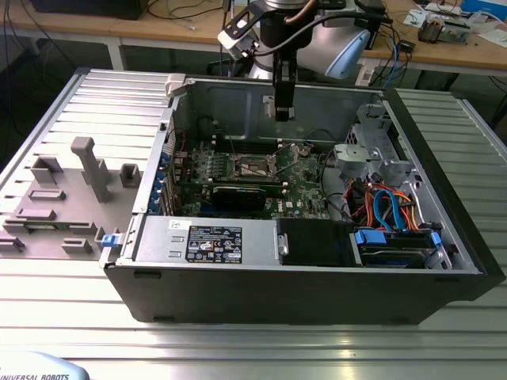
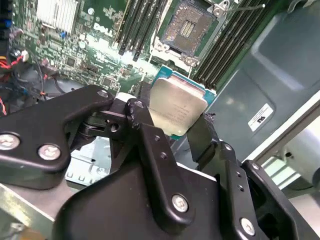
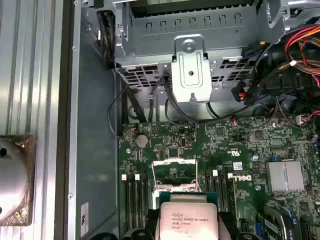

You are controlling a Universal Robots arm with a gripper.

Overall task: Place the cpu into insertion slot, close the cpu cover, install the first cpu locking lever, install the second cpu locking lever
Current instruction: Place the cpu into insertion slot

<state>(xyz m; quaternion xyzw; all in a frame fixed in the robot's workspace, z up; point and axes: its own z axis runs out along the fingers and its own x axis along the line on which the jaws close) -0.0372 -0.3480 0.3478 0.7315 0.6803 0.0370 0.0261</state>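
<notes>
Exterior view first: a ribbed metal table (image 1: 63, 317) carries an open computer case (image 1: 301, 293) lying on its side, with the green motherboard (image 1: 305, 190) flat on its floor. The arm reaches down into the case from above, and its gripper (image 1: 283, 111) hangs well clear of the board. In the second wrist view the black fingers (image 2: 150, 137) are drawn in part-way, clamped on opposite edges of the cpu (image 2: 177, 105), which sits between them with its dull silver top facing the camera, slightly tilted. Beyond it the insertion slot (image 2: 189, 27) lies uncovered on the board, dark centre bare, apart from the cpu.
</notes>
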